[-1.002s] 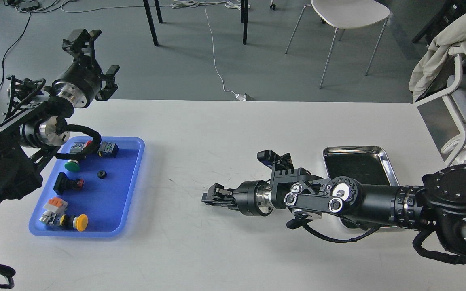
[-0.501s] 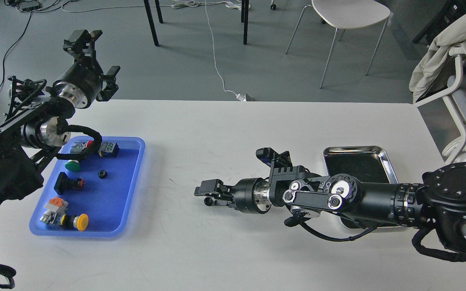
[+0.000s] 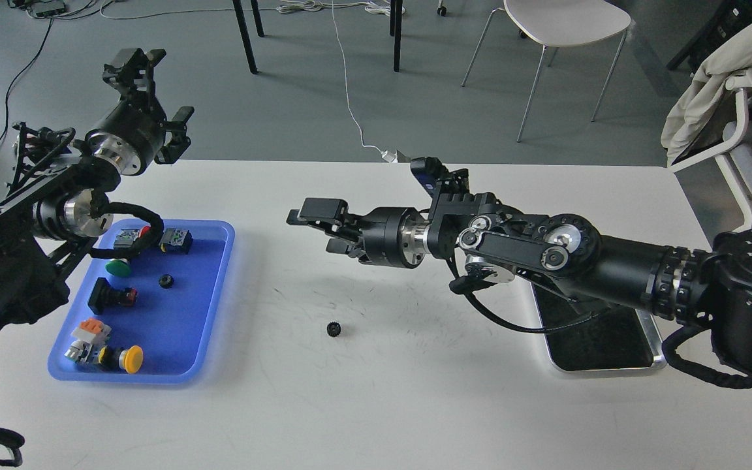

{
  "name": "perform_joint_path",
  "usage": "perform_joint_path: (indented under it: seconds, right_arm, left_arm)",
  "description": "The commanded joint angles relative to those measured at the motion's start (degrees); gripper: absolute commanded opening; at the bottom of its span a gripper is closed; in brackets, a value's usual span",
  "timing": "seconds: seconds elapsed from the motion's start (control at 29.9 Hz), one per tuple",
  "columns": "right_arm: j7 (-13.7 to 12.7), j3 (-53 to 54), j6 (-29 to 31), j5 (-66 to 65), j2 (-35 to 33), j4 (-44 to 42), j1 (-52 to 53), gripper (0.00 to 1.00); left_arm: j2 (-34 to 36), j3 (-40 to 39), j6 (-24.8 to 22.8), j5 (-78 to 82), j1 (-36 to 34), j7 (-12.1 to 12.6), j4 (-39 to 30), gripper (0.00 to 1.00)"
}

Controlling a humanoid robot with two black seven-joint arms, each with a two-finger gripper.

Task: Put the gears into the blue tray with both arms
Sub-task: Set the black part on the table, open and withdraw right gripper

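One small black gear (image 3: 333, 329) lies on the white table, between the trays and right of the blue tray (image 3: 183, 326). A second gear (image 3: 166, 281) rests inside the blue tray among push-button switches. My right gripper (image 3: 321, 228) hovers open and empty above the table, up and slightly left of the loose gear. My left gripper (image 3: 156, 91) is raised beyond the table's far left edge, behind the blue tray, its fingers spread and holding nothing.
A silver metal tray (image 3: 611, 367) with a dark bottom sits at the right, partly covered by my right arm. Yellow (image 3: 130, 359), green (image 3: 117, 267) and other switches fill the blue tray's left side. Chairs and cables stand on the floor beyond the table.
My right gripper opened, left the gear on the table and rose away from it toward the far side. The left arm has barely moved.
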Motion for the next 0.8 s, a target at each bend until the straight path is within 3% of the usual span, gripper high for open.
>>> perform_joint_path:
  seconds: [0.0,0.43,0.6,0.77]
  right_arm:
    - [0.1,6.8,0.3,0.4,-7.7,0.3,-1.3,0.94]
    - [1.1,42.6,0.9,15.1,-25.2,0.5,-21.6,0.95]
    - [1.2,52.2,4.5,29.6,-27.8,1.0,-32.9,0.95]
    - [1.2,61.7,9.6,32.2,-28.3,2.1,-44.1,0.95]
  left_arm:
    - [-0.1,0.1,0.1,0.0,0.0,0.0,0.0,0.98]
    - [-1.0,0.4,0.2,0.2,-0.6,0.4,-2.6,0.98]
    - [1.9,0.6,0.4,4.8,0.0,1.0,-11.5,0.98]
    - [10.5,6.2,0.8,12.1,0.4,1.1,-28.4,0.98]
